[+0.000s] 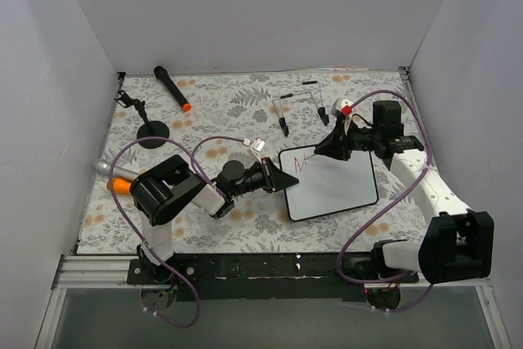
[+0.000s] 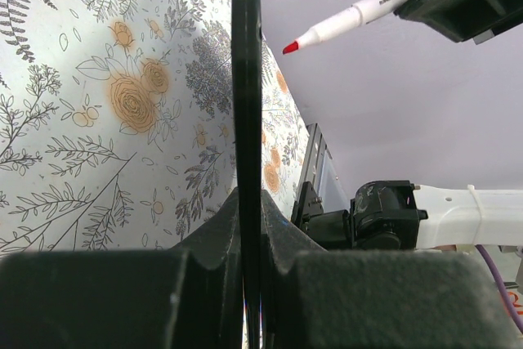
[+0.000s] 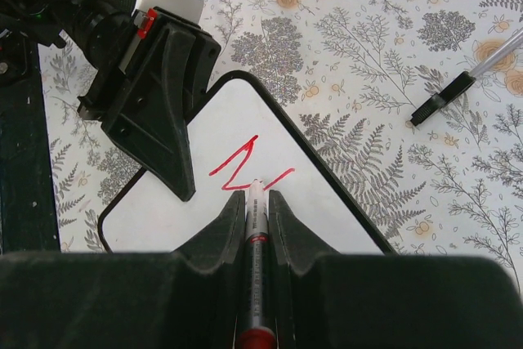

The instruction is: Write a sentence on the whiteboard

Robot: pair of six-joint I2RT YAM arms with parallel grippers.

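Note:
The whiteboard (image 1: 335,190) lies on the flowered cloth, and my left gripper (image 1: 286,179) is shut on its left edge. In the left wrist view that black edge (image 2: 246,79) runs up between the closed fingers of my left gripper (image 2: 249,202). My right gripper (image 1: 320,151) is shut on a red marker (image 3: 257,226) and hangs over the board's upper left corner. The marker tip sits at a few red zigzag strokes (image 3: 237,165), all that shows of the sentence. Whether the tip touches the board I cannot tell.
A black microphone with an orange tip (image 1: 172,87) and a black round-footed stand (image 1: 151,132) lie at the back left. A wire stand with black feet lies behind the board, one of them (image 3: 466,79) near my right gripper. An orange-capped object (image 1: 121,185) rests at the left. White walls close three sides.

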